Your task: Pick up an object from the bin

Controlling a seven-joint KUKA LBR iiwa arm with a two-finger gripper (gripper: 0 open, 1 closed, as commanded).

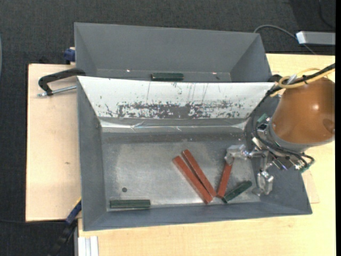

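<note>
Two fingers (pixel 233 154) of the gripper (pixel 249 168) spread, empty, near a short red stick (pixel 225 179); we judge it light, stiff, best pinched mid-length.

Dark grey carpet (pixel 160 4) with a fine speckled weave covers the floor across the top and down the left side. A pale tan tabletop (pixel 213 241) shows along the bottom and at the right. At upper right a thin cable (pixel 277 29) curves over the carpet beside a small grey box (pixel 315 37). The light is even, and the shadows are soft.
</note>
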